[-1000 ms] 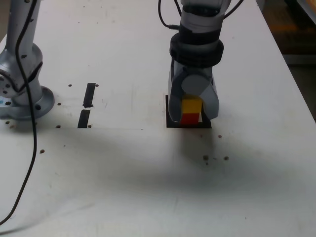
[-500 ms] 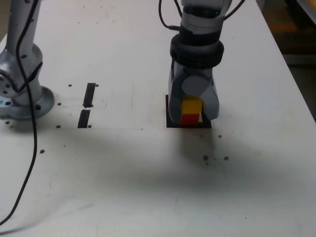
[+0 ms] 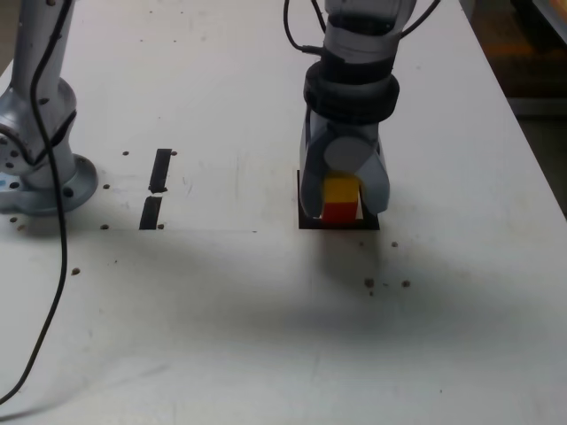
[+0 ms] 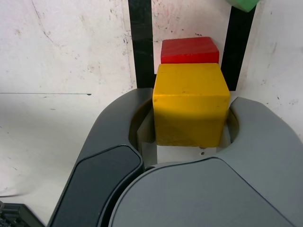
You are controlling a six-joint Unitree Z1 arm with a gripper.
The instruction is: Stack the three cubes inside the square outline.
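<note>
The yellow cube [image 3: 342, 189] sits on top of the red cube [image 3: 340, 212], and both stand inside the square outline [image 3: 306, 221], which is black tape on the white table [image 3: 266, 310]. The gripper [image 3: 344, 190] comes straight down over the square outline, and its two grey fingers [image 3: 312, 188] stand on either side of the yellow cube. In the wrist view the yellow cube [image 4: 191, 104] nearly fills the space between the fingers [image 4: 118, 137], but both fingers have eased open around it, so the gripper is not clenched on the yellow cube. The red cube [image 4: 189, 50] peeks out from under the yellow one, between the two black sides of the square outline [image 4: 140, 42]. The green cube [image 4: 244, 4] shows only as a small green corner at the edge of the wrist view, just outside the square outline (most of it is cut off, so I cannot tell how it lies). In the exterior view the green cube cannot be seen. Two short black strips [image 3: 157, 189] lie well apart from the square outline, toward the exterior view's left. Further that way stands the arm's round grey base [image 3: 40, 168], with a black cable [image 3: 60, 248] running down past it over the table. A few small dark specks [image 3: 385, 283] dot the table near the square outline.
</note>
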